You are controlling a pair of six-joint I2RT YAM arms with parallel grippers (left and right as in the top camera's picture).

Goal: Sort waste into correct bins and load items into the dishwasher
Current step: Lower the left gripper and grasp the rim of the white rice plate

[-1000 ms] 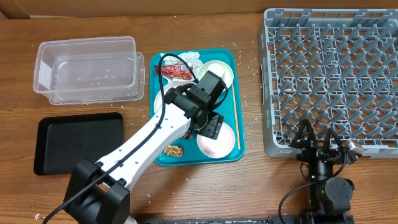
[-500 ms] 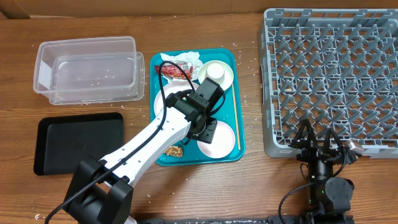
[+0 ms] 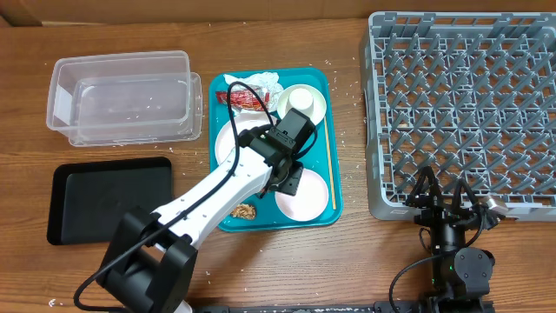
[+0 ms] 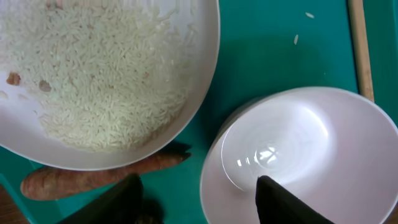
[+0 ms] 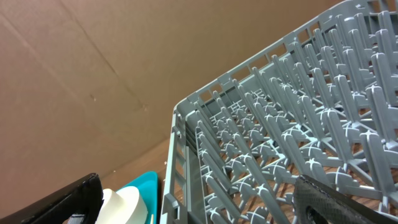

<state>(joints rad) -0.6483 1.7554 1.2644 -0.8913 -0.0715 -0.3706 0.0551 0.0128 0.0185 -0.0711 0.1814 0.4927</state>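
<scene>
left jaws above a bowl rim

left gripper (image 4: 198, 186): jaws part-open, one finger (image 4: 283, 202) above the bowl (image 4: 305, 149), the other outside its rim; neither presses the rim. just beside the bowl lie a sausage (image 4: 93, 177) and a plate (image 4: 204, 62) of rice (image 4: 93, 74), all on the teal tray (image 4: 273, 43). farther up the tray: cup (image 3: 300, 100), wrapper (image 3: 241, 100), napkin (image 3: 261, 82); a brown chunk (image 3: 243, 210) lies near its lower edge. right gripper (image 3: 445, 198): jaws wide, holding nothing, at the near edge of the rack (image 3: 460, 96). left of the teal tray: tub (image 3: 122, 96), with the black tray (image 3: 109, 200) below it.
</scene>
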